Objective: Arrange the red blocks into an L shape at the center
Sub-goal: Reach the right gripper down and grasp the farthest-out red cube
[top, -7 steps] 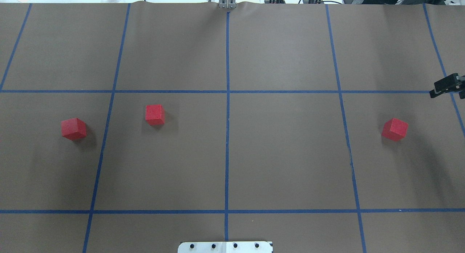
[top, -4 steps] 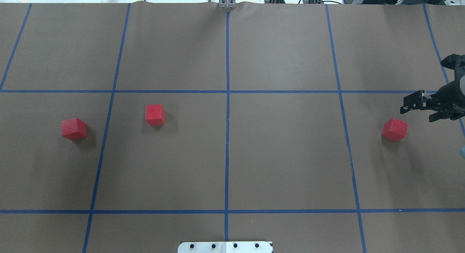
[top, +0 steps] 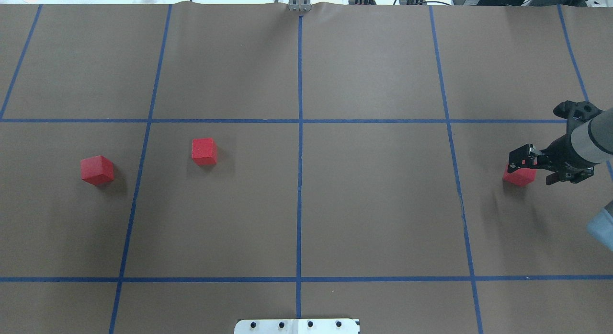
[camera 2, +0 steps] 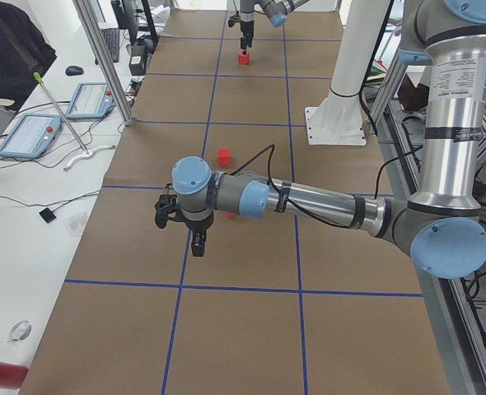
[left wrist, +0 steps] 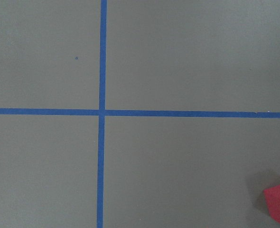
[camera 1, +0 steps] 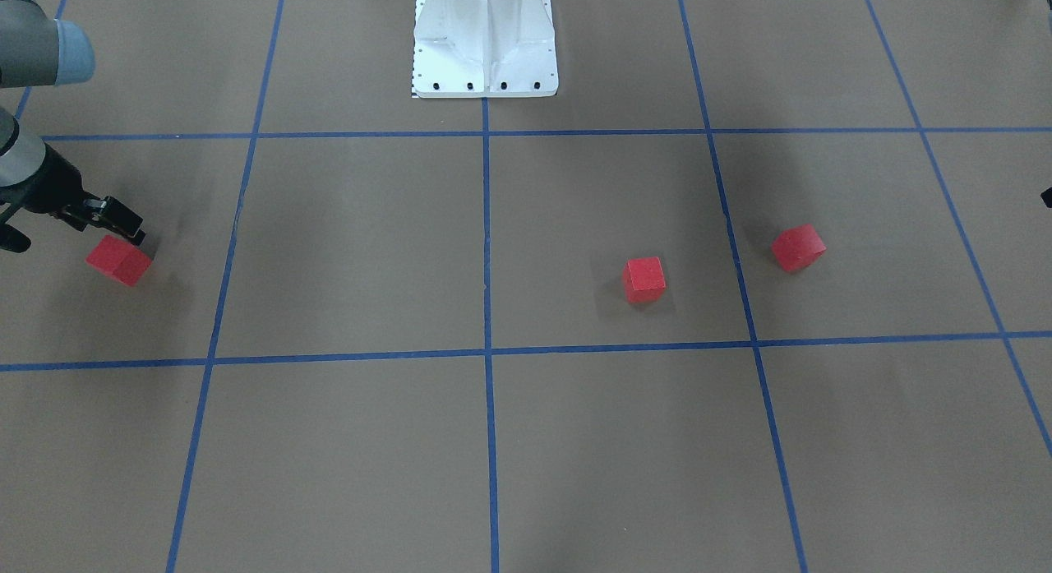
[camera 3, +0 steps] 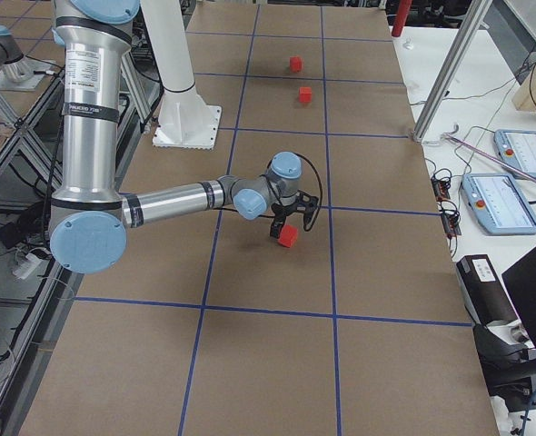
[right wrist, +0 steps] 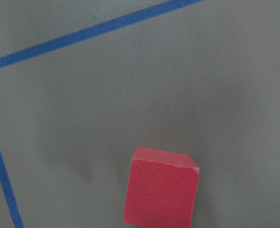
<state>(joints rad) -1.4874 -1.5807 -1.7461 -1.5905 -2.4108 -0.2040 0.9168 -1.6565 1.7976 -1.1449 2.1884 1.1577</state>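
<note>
- Right gripper [top: 532, 167] has advanced from the table edge to just over the rightmost red block [top: 518, 178]; fingers apart, nothing held, so pickup appears imminent
- Left gripper [camera 2: 185, 224]: finger state cannot be told
- Middle red block [top: 204, 151] and leftmost red block [top: 97, 170] lie left of the center [top: 316, 195]
- Blocks: matte, plain cubes; surface: flat brown sheet

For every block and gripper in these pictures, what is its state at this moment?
right red block: on the table, far from the center, below the right gripper, not gripped.
middle red block: on the table, apart from the others, untouched.
left red block: on the table, turned askew, untouched.
right gripper: jaws open.
left gripper: above the table; open or shut, cannot tell.
</note>
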